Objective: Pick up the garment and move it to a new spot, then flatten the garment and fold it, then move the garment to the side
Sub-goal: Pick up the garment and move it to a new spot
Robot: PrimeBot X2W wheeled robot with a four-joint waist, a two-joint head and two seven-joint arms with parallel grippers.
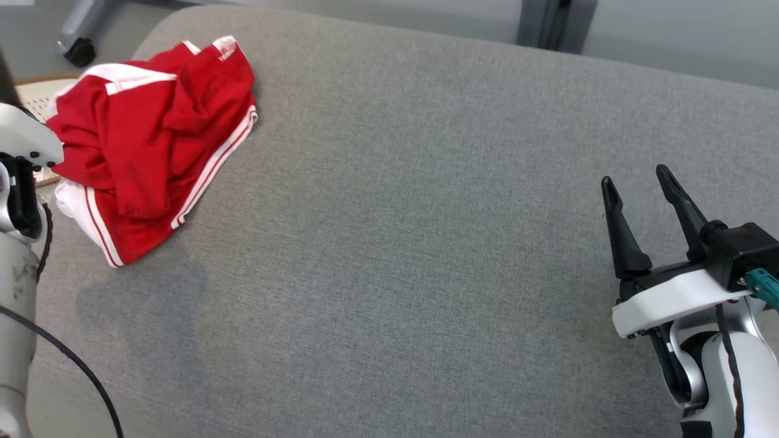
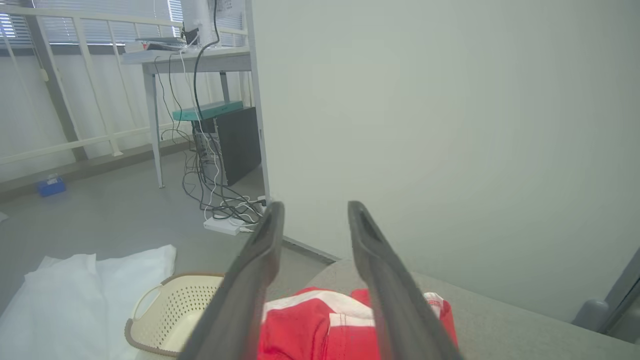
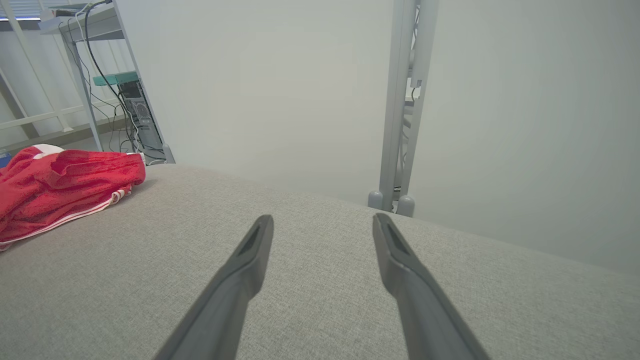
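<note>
Frankly, with left gripper point(image 2: 316, 206) and right gripper point(image 1: 635, 176) both spread empty, I'd sink the left onto a thick fold of the red shorts point(image 1: 152, 134) before pinching.

Garment point(image 1: 152, 140): far left on the cushion point(image 1: 426, 243), before my left gripper point(image 2: 316, 205).
Basket point(image 2: 170, 310): off the cushion's left edge.
My right gripper point(image 1: 636, 176): above the cushion's right side.

The head view looks steeply down on the grey cushion point(image 1: 395, 243); the left wrist view sits low, close above the red garment point(image 2: 310, 332), facing a wall point(image 2: 450, 125); the right wrist view looks along the cushion, sharing that garment at its left
</note>
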